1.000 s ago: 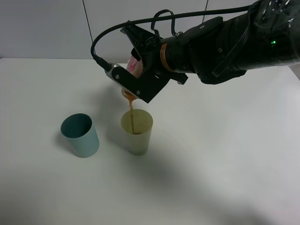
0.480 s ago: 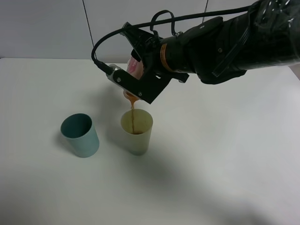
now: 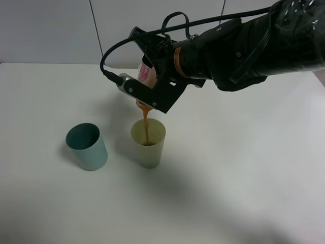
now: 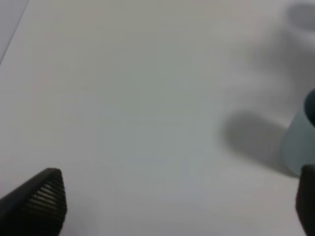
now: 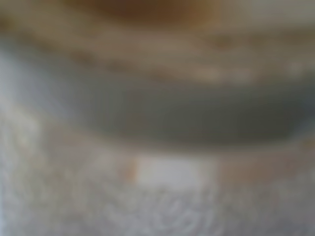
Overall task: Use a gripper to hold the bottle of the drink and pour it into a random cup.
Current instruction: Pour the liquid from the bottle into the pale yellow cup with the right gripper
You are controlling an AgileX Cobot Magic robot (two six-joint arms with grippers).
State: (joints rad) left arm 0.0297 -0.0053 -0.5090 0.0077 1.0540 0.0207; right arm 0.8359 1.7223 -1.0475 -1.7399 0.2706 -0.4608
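**Right tool** (image 3: 144, 65): pressed together on the bottle (image 3: 148, 76), pinching it by the body. The tool hangs above the bench (image 3: 244, 173) at the centre of the scene, toward the far side. The black arm that carries it enters from the right. An orange ring (image 3: 177, 61) sits just behind the tool.

**Bottle:** held clear of the bench and tipped steeply, neck pointing down. Only a pink-and-white part of its side and the mouth show past the black hardware. The mouth is directly above the cup (image 3: 149, 147) and apart from its rim.

**Drink** (image 3: 146, 124): a thin brown stream runs from the bottle mouth straight down into the cup and enters inside the rim. The fill level in the cup cannot be read.

**Cup:** pale yellow-green, upright on the bench at the centre of the scene, beneath the right tool.

**Teal tumbler** (image 3: 87, 147): upright on the bench, to the left of the cup, near it but not touching.

**Left tool** (image 4: 177, 204): visible in the left wrist view only. Its two ribbed fingertips are spread wide, with bare bench showing between them. The teal tumbler appears at the edge of that view, beyond one fingertip.

**Right wrist view:** out of focus. A pale surface with a brown band along one edge fills the picture, and no further detail can be read.
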